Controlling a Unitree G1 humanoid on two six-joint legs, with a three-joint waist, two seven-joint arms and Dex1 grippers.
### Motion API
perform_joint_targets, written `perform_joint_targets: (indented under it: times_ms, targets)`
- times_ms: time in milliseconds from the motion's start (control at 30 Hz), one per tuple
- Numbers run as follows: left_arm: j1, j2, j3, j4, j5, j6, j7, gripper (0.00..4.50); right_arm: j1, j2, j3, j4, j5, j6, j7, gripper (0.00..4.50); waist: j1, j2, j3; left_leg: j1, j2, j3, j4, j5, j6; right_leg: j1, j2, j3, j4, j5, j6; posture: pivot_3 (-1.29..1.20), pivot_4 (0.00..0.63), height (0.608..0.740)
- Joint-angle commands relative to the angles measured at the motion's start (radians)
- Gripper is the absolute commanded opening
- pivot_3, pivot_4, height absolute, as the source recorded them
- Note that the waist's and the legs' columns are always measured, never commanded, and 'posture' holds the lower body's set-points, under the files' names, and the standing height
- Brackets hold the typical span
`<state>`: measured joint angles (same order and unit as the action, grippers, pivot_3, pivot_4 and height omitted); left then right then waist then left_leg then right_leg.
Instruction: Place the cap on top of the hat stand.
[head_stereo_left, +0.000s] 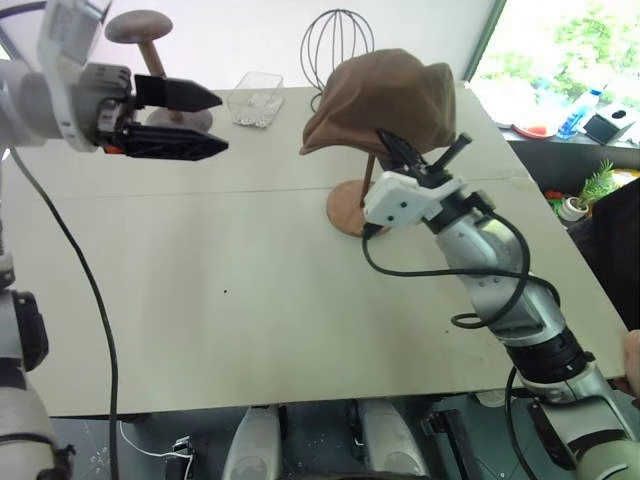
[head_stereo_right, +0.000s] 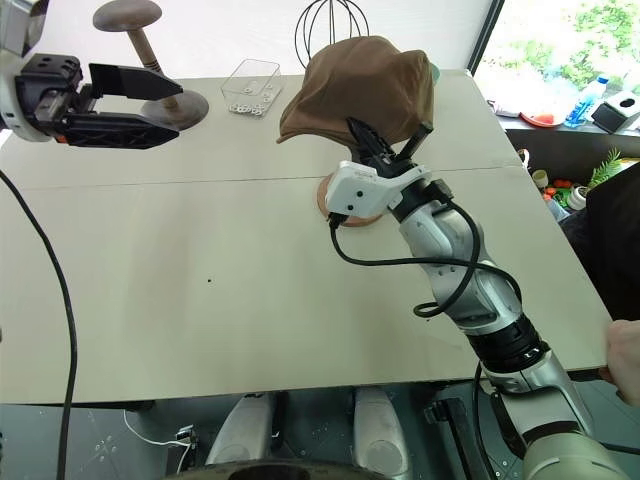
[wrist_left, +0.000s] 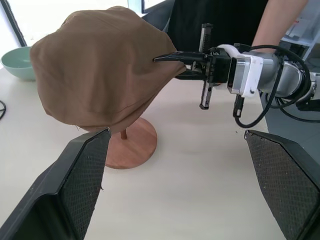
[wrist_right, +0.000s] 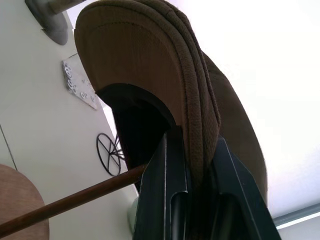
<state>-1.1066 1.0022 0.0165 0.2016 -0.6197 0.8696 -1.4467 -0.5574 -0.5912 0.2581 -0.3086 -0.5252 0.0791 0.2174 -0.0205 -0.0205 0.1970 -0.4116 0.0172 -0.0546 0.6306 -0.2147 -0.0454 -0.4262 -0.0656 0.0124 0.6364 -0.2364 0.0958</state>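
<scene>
The brown cap (head_stereo_left: 380, 100) hangs draped over the top of the hat stand, hiding its disc. Below it, the thin pole (wrist_left: 123, 134) and round reddish base (head_stereo_left: 345, 212) show. My right gripper (head_stereo_left: 388, 138) reaches up from the near right and is shut on the cap's rim, which sits pinched between its fingers (wrist_right: 165, 170) in the right wrist view. My left gripper (head_stereo_left: 220, 122) hovers above the table's far left, well apart from the cap. It points toward the cap and stands open with nothing between its fingers (wrist_left: 75, 180).
A shorter wooden stand (head_stereo_left: 140, 30) rises behind my left gripper. A clear plastic box (head_stereo_left: 255, 97) and a black wire head frame (head_stereo_left: 335, 45) stand at the table's (head_stereo_left: 250, 300) far edge. A green bowl (wrist_left: 17, 62) lies beyond the cap. A person's hand (head_stereo_right: 625, 355) rests at the right edge.
</scene>
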Motion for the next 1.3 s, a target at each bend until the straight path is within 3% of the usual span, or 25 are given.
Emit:
perform_joint_targets:
  times_ms: [33,167,300,500,633,800,1067,1100,1133,1300]
  targets:
    - [-0.017,0.02,0.043,-0.021,-0.007,0.001,0.016,4.5,-0.053,-0.038,-0.089,-0.012,0.037,-0.1,0.011,0.03,0.001,0.0,0.0,0.0,0.0,0.0,0.0,0.0,0.0,0.0,0.0,0.0,0.0,0.0,0.0,0.0,0.15,0.74]
    - [-0.008,0.025,0.064,-0.033,-0.022,0.018,0.035,4.5,-0.098,-0.065,-0.159,0.016,0.165,-0.253,0.048,0.03,0.0,0.0,0.0,0.0,0.0,0.0,0.0,0.0,0.0,0.0,0.0,0.0,0.0,0.0,0.0,0.0,0.15,0.74]
    - [0.005,0.037,0.075,-0.049,-0.023,0.025,0.042,4.5,-0.144,-0.119,-0.202,0.146,0.304,-0.459,0.126,0.03,-0.001,0.0,0.0,0.0,0.0,0.0,0.0,0.0,0.0,0.0,0.0,0.0,0.0,0.0,0.0,0.0,0.15,0.74]
    - [-0.007,0.041,0.076,-0.046,-0.02,0.036,0.047,4.5,-0.239,-0.154,-0.227,0.418,0.383,-0.681,0.175,0.03,-0.003,0.0,0.0,0.001,0.0,0.0,0.0,0.0,0.0,0.0,0.0,0.001,0.0,0.0,0.0,0.0,0.15,0.74]
    - [-0.019,0.041,0.07,-0.038,-0.015,0.042,0.048,4.5,-0.235,-0.149,-0.227,0.573,0.395,-0.796,0.191,0.03,-0.002,0.0,0.0,0.001,0.0,0.0,0.0,0.0,0.0,0.0,0.0,0.001,0.0,0.0,0.0,0.0,0.15,0.74]
    - [-0.04,0.049,0.062,-0.021,-0.008,0.048,0.042,4.5,-0.174,-0.17,-0.221,0.69,0.294,-1.039,0.135,0.03,-0.004,0.0,0.0,0.001,0.0,0.0,-0.001,0.0,0.0,0.0,0.0,0.001,0.0,0.0,0.0,0.0,0.15,0.74]
    - [-0.069,0.039,0.062,0.007,0.001,0.047,0.058,4.5,-0.156,-0.161,-0.227,0.719,0.31,-1.021,0.127,0.03,-0.012,0.0,0.0,0.002,0.0,0.001,0.0,0.0,0.0,0.0,0.0,0.002,0.002,0.0,0.0,0.0,0.15,0.74]
    - [-0.069,0.036,0.062,0.008,0.001,0.045,0.061,4.5,-0.16,-0.159,-0.226,0.716,0.326,-1.001,0.137,0.82,-0.014,0.0,0.0,0.002,0.0,0.001,0.0,0.0,0.0,0.0,0.001,0.002,0.002,0.0,0.0,0.0,0.15,0.74]
    - [-0.069,0.033,0.064,0.009,0.001,0.044,0.065,4.5,-0.162,-0.159,-0.226,0.71,0.333,-0.985,0.142,1.14,-0.016,0.0,0.0,0.002,0.0,0.001,0.0,0.0,0.0,0.0,0.001,0.002,0.002,0.0,0.0,0.0,0.15,0.74]
    - [-0.057,0.024,0.079,0.007,-0.009,0.045,0.082,4.5,-0.145,-0.166,-0.273,0.616,0.287,-0.897,0.092,3.75,-0.023,0.0,0.0,0.002,0.0,0.001,0.0,0.0,0.0,0.0,0.001,0.002,0.003,0.0,0.0,0.0,0.15,0.74]
